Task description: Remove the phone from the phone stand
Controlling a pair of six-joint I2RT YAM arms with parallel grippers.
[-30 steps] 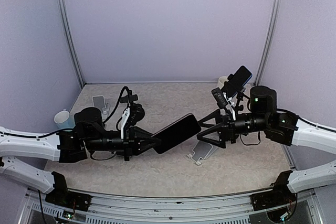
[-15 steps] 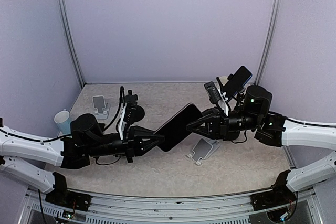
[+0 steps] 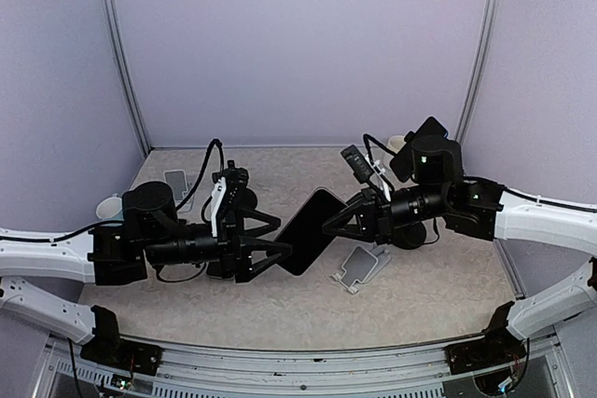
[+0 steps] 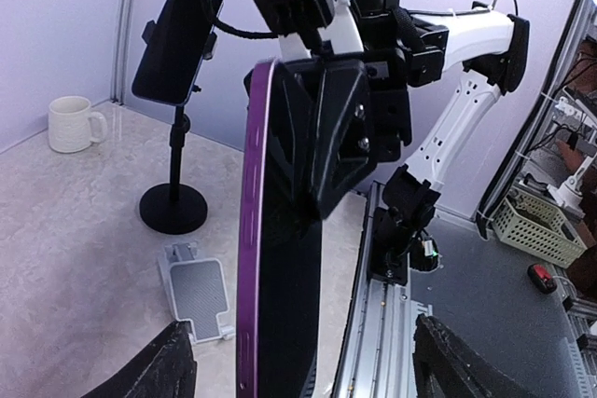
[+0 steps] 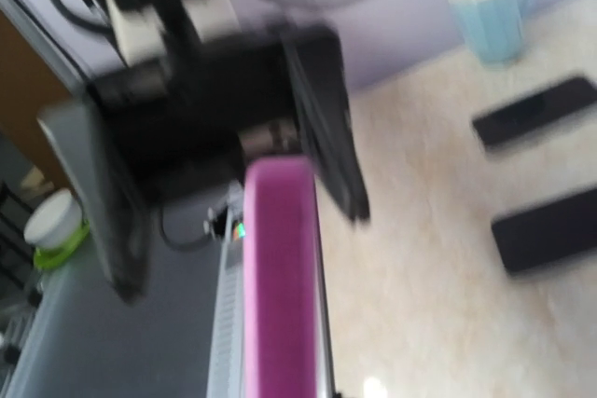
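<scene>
White arms, black joints (cables black, seemingly)

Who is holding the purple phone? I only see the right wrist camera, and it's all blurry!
Observer: The right gripper is shut on the phone, near one end.
Operator: What about the other arm?
Observer: The left gripper is open. Its jaws stand wide on either side of the phone and touch nothing.
Operator: Where's the stand?
Observer: The white stand lies on the table, empty and apart from the phone.
</scene>
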